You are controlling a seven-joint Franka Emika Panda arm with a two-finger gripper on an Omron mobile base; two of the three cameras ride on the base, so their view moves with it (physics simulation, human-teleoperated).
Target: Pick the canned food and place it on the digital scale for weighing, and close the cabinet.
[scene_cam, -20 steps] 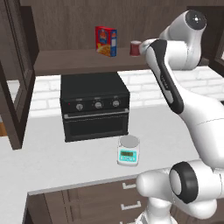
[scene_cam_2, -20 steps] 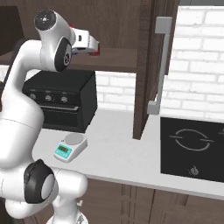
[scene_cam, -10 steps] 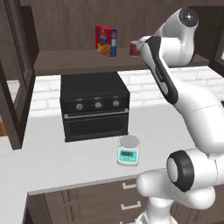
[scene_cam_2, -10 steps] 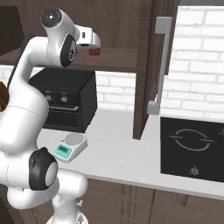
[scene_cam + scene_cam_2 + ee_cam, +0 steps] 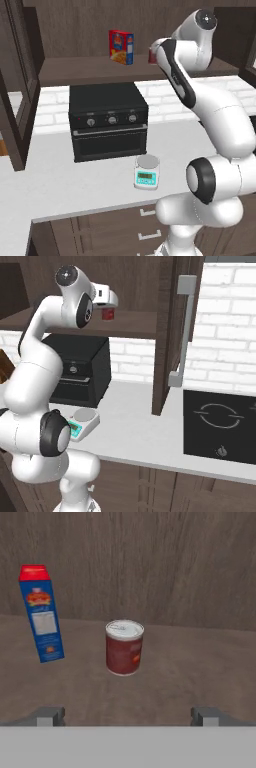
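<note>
The canned food (image 5: pixel 124 648), dark red with a pale lid, stands upright on the cabinet's wooden shelf (image 5: pixel 190 672), a short way ahead of my gripper (image 5: pixel 129 717). The gripper is open, its fingertips (image 5: pixel 47 716) set wide apart with nothing between them. From the right base view the gripper (image 5: pixel 113 302) hovers at the shelf's front, just above and before the can (image 5: pixel 107 315). The digital scale (image 5: pixel 147 172) sits on the counter near its front edge, plate bare. Both cabinet doors (image 5: pixel 172 331) (image 5: pixel 22 85) stand open.
A red-and-blue food box (image 5: pixel 41 614) stands on the shelf left of the can. A black toaster oven (image 5: pixel 107 120) sits on the white counter (image 5: pixel 60 185) behind the scale. A black cooktop (image 5: pixel 220 423) lies beyond the right door.
The arm has turned and the hand has edged a little further toward the can on the shelf. The gripper has stayed open and the can has not moved.
</note>
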